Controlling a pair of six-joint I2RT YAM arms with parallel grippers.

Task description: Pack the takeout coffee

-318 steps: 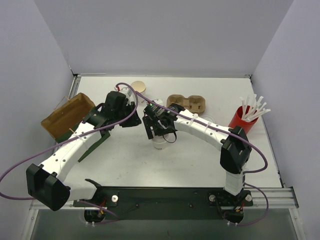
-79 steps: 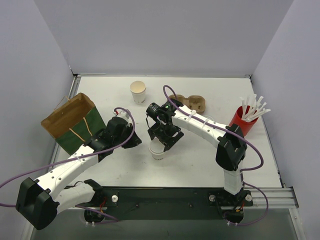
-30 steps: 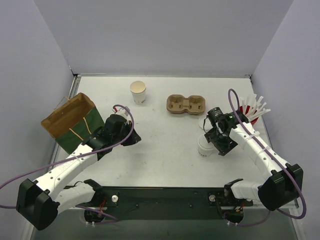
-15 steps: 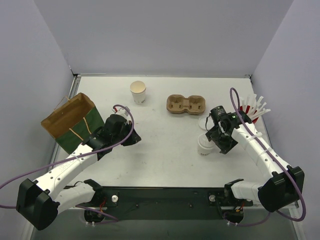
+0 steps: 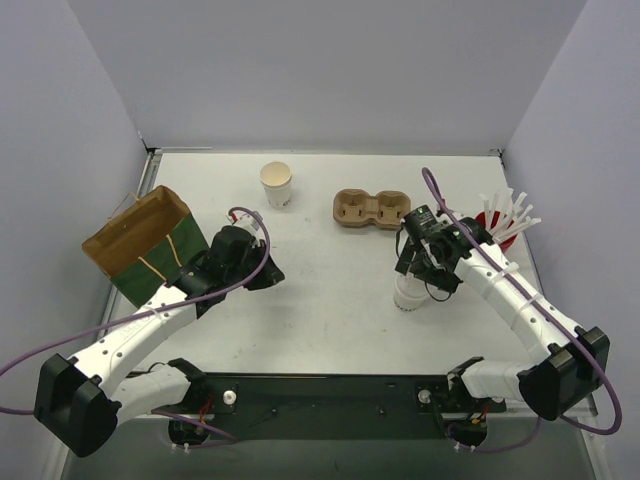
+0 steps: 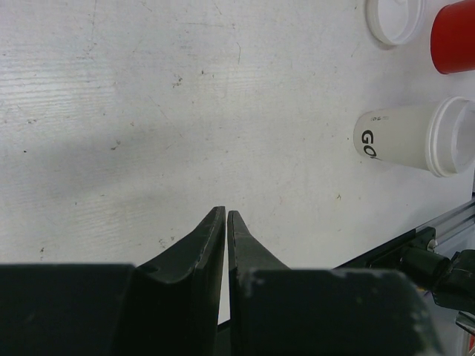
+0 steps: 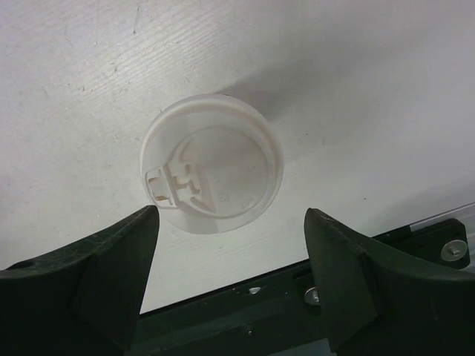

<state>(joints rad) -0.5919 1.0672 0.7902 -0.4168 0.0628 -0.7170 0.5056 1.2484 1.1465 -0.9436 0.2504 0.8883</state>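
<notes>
Takeout coffee [image 5: 408, 294]: upright on surface [image 5: 330, 300], lid on, right of centre, nearer than cardboard carrier [image 5: 373, 209].
Right gripper [image 7: 230, 215]: directly over coffee, fingers [image 7: 111, 267] spread wide, one either side of lid, gap on both sides, no contact.
Left gripper [image 6: 225, 213]: low over bare surface left of centre, fingers pressed together, gripping nothing.
Paper bag [image 5: 145, 243]: at left edge, mouth open.
Open paper cup [image 5: 277, 183]: far side.
Spare lid [image 6: 395, 18]: just beside red cup of straws [image 5: 490, 238], right.
</notes>
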